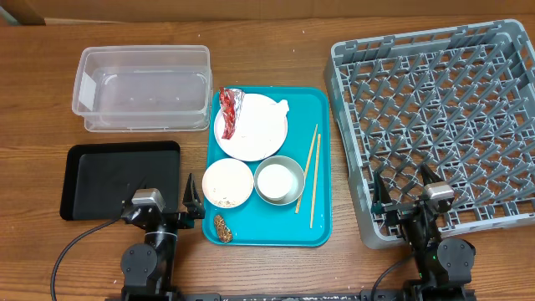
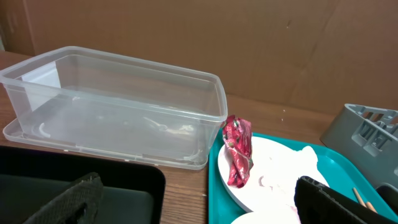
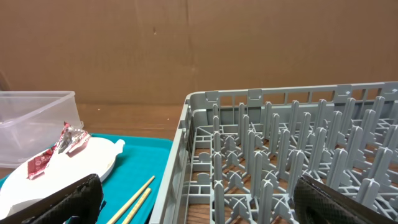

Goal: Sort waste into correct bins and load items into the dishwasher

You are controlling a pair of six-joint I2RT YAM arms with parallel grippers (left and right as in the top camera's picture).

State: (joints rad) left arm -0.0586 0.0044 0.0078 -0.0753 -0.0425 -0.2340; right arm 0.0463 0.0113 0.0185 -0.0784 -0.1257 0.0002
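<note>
A teal tray [image 1: 322,125] holds a white plate [image 1: 255,134] with a red foil wrapper [image 1: 230,110] and a white napkin [image 1: 281,106] at its far edge. In front of it are a small white bowl [image 1: 227,177] with rice grains, a white cup [image 1: 279,180], chopsticks [image 1: 309,171] and a brown lump [image 1: 222,227]. The clear tub [image 1: 142,88] and the black tray [image 1: 121,180] lie left, and the grey dish rack [image 1: 443,117] lies right. My left gripper [image 1: 165,203] is open and empty between the black tray and the teal tray. My right gripper [image 1: 405,189] is open and empty over the rack's near left corner.
The left wrist view shows the tub [image 2: 112,106], the wrapper [image 2: 237,152], the plate [image 2: 273,174] and the black tray [image 2: 124,186]. The right wrist view shows the rack [image 3: 280,155], the chopsticks [image 3: 134,199] and the wrapper [image 3: 56,152]. A brown wall stands behind the table.
</note>
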